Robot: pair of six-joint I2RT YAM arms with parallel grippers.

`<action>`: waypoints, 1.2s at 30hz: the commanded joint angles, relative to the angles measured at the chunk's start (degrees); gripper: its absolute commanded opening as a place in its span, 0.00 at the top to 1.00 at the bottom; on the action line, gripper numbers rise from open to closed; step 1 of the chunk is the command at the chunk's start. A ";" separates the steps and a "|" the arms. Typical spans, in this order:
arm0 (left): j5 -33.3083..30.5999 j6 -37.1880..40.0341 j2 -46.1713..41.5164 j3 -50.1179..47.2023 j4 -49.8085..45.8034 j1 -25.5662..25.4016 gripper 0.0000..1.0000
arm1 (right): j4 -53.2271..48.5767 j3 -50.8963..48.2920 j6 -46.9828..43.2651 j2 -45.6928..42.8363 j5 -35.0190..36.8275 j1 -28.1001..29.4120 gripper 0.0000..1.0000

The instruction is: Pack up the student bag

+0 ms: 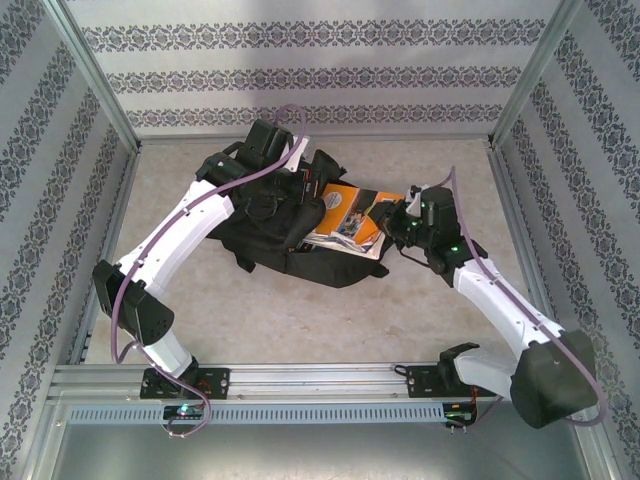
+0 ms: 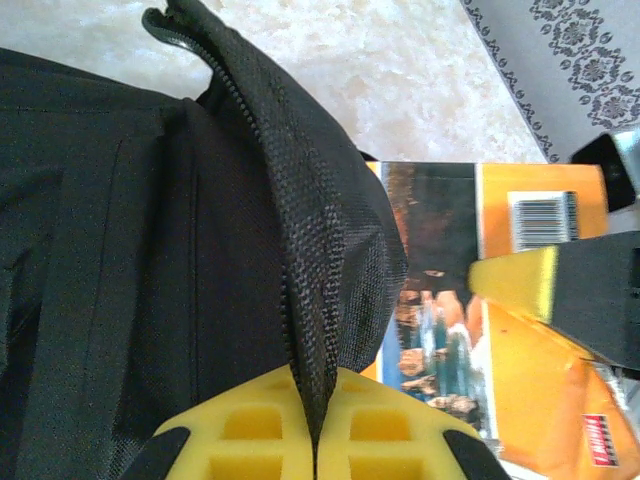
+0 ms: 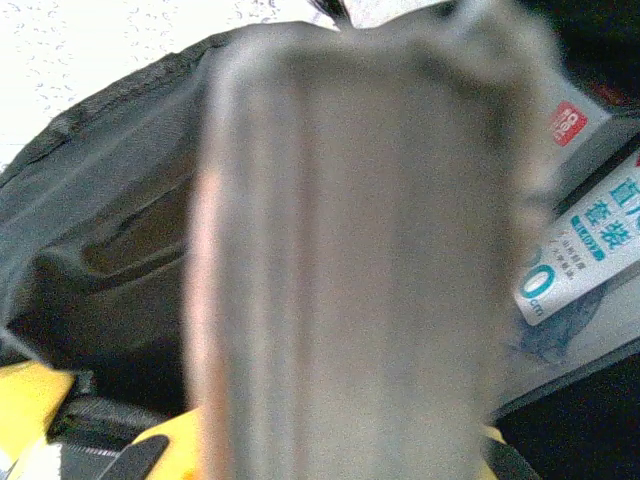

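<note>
So the left end effector (image 2: 318,425) pinches the student bag (image 2: 120,250) by its zipper flap, right end effector (image 1: 393,217) clamps narrow on the orange book (image 1: 350,203).

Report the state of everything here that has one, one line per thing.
student bag: unzipped, mouth held open by its zipper edge.
orange book: partway inside the bag's mouth, outer end sticking out.
left gripper: shut on the bag's zipper edge.
right gripper: closed on the orange book's outer end.
</note>
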 commanded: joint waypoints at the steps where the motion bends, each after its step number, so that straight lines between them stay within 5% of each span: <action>1: 4.76 -2.26 -4.34 1.29 9.13 0.15 1.00 | 11.05 -0.92 4.60 1.75 -1.60 1.16 1.00; 16: 8.86 -4.75 -2.53 0.41 11.20 0.13 1.00 | 20.65 11.02 1.06 24.12 9.98 11.91 0.99; 19: 9.08 -5.19 -1.46 0.33 11.31 0.15 1.00 | 20.12 15.26 0.22 29.57 9.15 13.68 0.86; 22: 8.90 -5.44 -0.11 0.22 11.37 0.12 1.00 | 17.55 18.19 -2.96 32.35 7.86 14.43 0.57; 27: 9.38 -5.75 2.98 0.03 11.14 0.01 1.00 | 6.52 13.86 -13.05 22.69 15.95 12.20 0.27; 31: 10.14 -5.98 6.22 0.81 11.06 -0.40 1.00 | -5.10 13.38 -20.71 16.02 18.55 11.39 0.25; 36: 9.57 -5.45 11.52 3.13 9.63 -2.24 0.98 | -11.78 6.13 -22.24 2.25 31.09 9.84 0.26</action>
